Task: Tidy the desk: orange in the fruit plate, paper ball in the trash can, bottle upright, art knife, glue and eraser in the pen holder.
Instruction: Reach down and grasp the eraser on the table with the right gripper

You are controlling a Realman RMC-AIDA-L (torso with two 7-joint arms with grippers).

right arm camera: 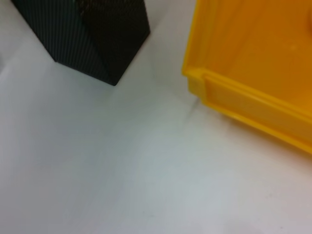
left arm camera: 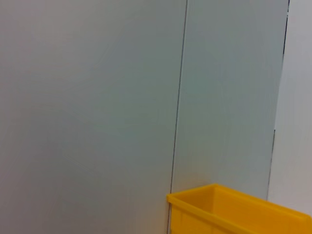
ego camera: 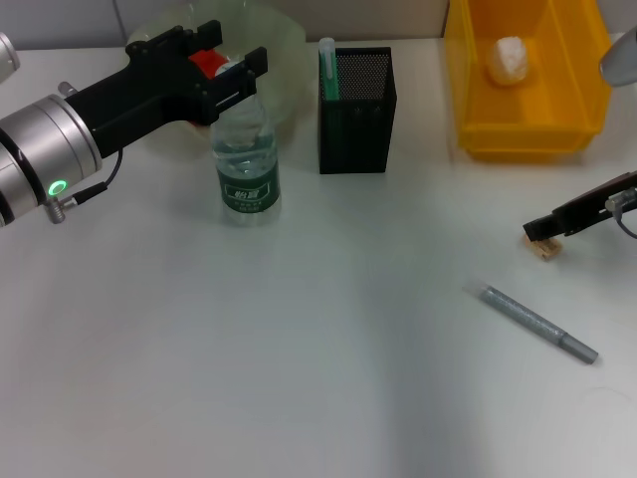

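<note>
Reaching in from the side, the left gripper (ego camera: pixel 231 72) sits right at the top of the bottle (ego camera: pixel 247 159), with one finger on each side of the cap, and it looks open, not closed on the cap. The bottle stands upright on the desk (ego camera: pixel 299 378), just in front of the fruit plate (ego camera: pixel 284 45), and a bit of the orange (ego camera: pixel 206 63) peeks out red behind the fingers. If the gripper pulls away crooked, the bottle could tip over again and roll. The right gripper (ego camera: pixel 542 234) is low at the eraser (ego camera: pixel 544 248) and is not pinching it yet (the little tan block could slip out, since it is so small). The paper ball (ego camera: pixel 510 60) lies in the trash can (ego camera: pixel 478 129). The pen holder (ego camera: pixel 356 119) has a green stick in it, and the art knife (ego camera: pixel 537 323) lies alone on the desk, easy to bump and send rolling
</note>
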